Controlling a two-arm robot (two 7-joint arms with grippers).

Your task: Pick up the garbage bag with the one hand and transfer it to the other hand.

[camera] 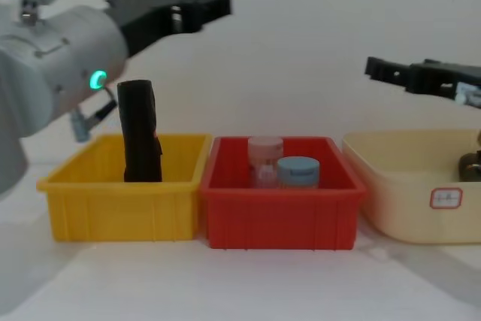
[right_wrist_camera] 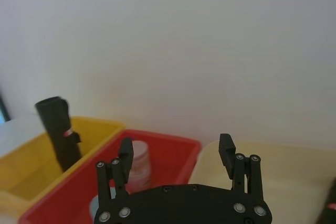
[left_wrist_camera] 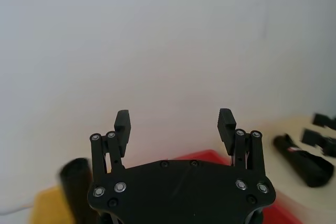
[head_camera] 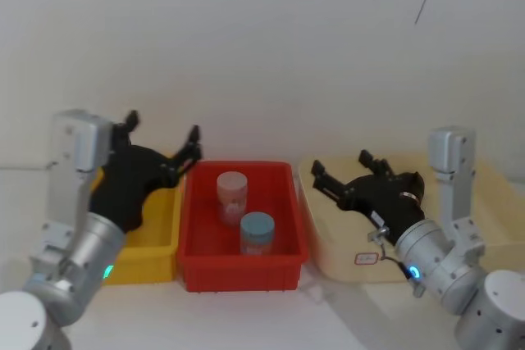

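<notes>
The garbage bag (camera: 140, 131), a tall black roll with a small red-and-white label (right_wrist_camera: 67, 134), stands upright in the yellow bin (camera: 90, 201). My left gripper (head_camera: 162, 127) hovers open above that bin's right side, higher than the roll's top and empty; its spread fingers (left_wrist_camera: 122, 121) frame bare wall. The roll appears blurred beside the left gripper (left_wrist_camera: 174, 116) in the left wrist view (left_wrist_camera: 73, 182). My right gripper (head_camera: 340, 164) hangs open and empty over the beige tub (head_camera: 336, 256), its fingertips pointing toward the red bin; the right wrist view shows it (right_wrist_camera: 176, 143).
A red bin (head_camera: 244, 272) sits between the yellow bin and the beige tub, holding a pink-lidded jar (head_camera: 232, 196) and a blue-lidded jar (head_camera: 257, 232). Another black roll (left_wrist_camera: 304, 166) lies in the beige tub. A white wall stands close behind the bins.
</notes>
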